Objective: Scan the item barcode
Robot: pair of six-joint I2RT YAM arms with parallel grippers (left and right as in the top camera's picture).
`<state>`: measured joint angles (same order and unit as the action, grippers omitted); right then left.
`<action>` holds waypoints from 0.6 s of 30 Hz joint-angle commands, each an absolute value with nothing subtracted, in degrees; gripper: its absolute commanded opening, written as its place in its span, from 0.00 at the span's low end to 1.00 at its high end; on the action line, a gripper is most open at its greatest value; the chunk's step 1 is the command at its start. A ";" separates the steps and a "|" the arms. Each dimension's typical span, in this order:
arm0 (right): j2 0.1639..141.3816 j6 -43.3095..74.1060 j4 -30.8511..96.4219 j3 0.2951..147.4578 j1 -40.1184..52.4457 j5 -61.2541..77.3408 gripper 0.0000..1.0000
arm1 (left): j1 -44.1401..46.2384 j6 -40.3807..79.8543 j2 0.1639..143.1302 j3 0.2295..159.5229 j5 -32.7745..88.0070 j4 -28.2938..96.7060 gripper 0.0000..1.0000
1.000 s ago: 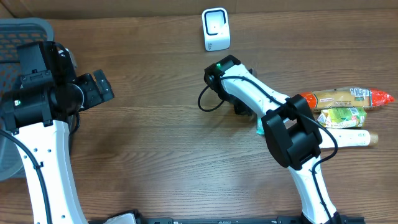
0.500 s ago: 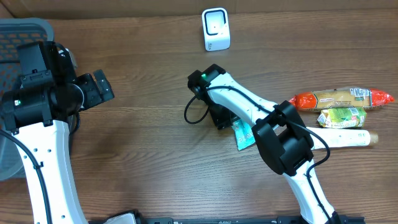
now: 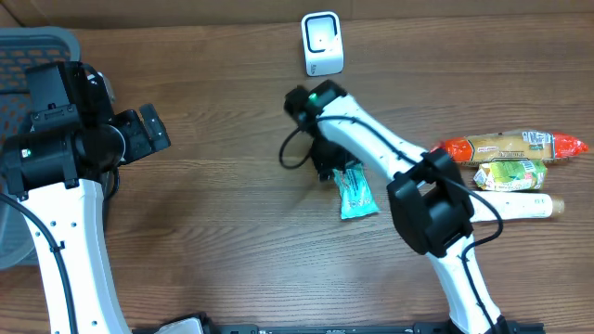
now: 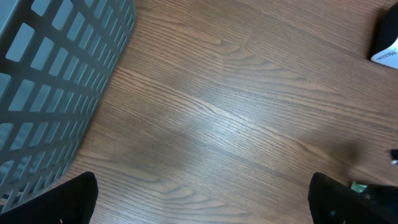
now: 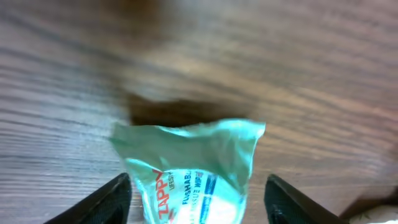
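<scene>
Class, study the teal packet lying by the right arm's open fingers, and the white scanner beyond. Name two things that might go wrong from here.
1. The teal packet lies flat, apart from the scanner; no barcode shows, so a scan may miss it.
2. The right fingers stand open astride the packet's crinkled end; closing there might pinch only film and slip.

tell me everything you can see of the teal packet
The teal packet is a soft, crinkled plastic pouch with a white panel bearing red and blue print. It lies flat on the wooden table, one wrinkled end between the open fingers of the right gripper, which do not appear to touch it.
</scene>
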<state>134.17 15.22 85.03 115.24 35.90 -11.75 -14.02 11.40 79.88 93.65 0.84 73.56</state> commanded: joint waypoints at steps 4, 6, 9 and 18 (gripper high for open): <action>122.98 9.21 84.58 119.70 27.79 1.72 0.76 | -14.22 10.28 80.20 94.61 1.06 73.47 1.00; 121.67 6.83 86.06 119.68 24.45 8.36 0.76 | -14.22 10.28 80.18 94.61 1.06 73.47 0.99; 121.56 1.89 89.67 118.76 19.88 19.14 0.76 | -14.22 10.28 80.18 94.61 1.06 73.47 1.00; 121.56 -2.00 82.65 99.85 16.27 29.71 0.75 | -14.22 10.28 80.20 94.61 1.06 73.47 1.00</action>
